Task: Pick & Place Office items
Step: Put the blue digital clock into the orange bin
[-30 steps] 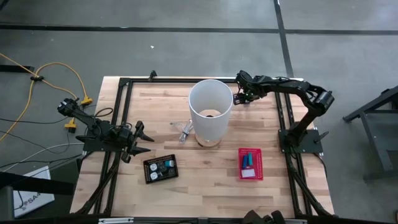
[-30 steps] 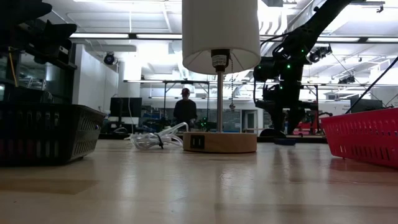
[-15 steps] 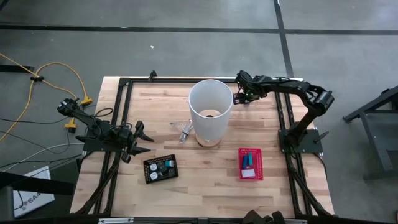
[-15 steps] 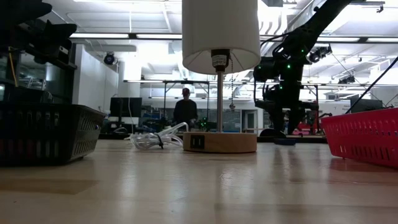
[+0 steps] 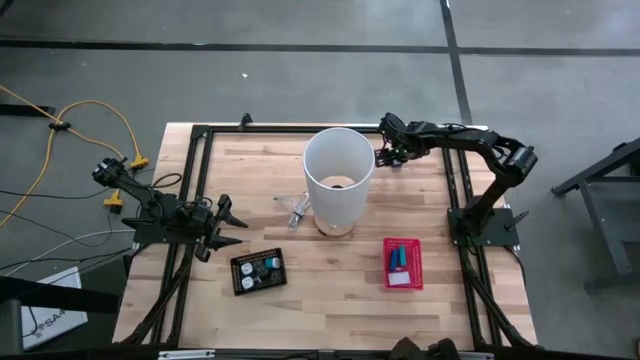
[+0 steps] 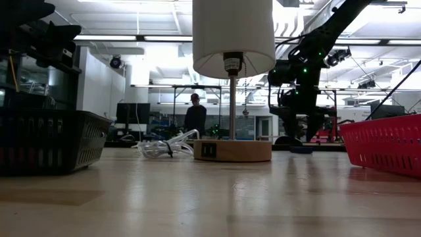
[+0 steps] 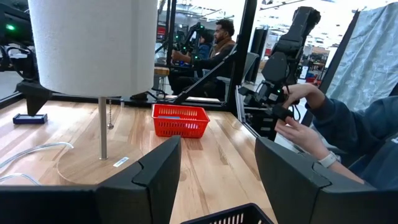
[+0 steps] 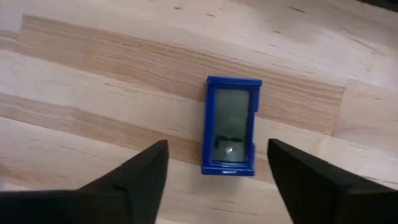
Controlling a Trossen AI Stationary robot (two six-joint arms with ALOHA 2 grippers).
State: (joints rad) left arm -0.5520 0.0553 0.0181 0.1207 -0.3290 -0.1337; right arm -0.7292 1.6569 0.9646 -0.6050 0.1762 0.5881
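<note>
Office item, right wrist view: blue rectangular piece (image 8: 229,126) flat on the wooden surface (image 8: 93,81), between spread fingers (image 8: 138,180), untouched.
High view: right end effector (image 5: 394,153) beside white lamp shade (image 5: 338,175); left end effector (image 5: 226,226) spread near black tray (image 5: 259,272); red basket (image 5: 403,264).
Low view: lamp base (image 6: 232,151).

A wooden table (image 5: 260,175) of pale planks, edged by a black frame (image 5: 200,133), carries everything. Near its middle stands a lamp (image 5: 338,178) with a white shade on a round wooden base (image 6: 232,150); a clear coiled cable (image 6: 164,146) lies just beside that base. A black basket (image 5: 259,271) sits toward the front left, a red basket (image 5: 403,263) toward the front right. A small blue case (image 8: 229,126) lies flat on the planks beyond the lamp, toward the right.
</note>
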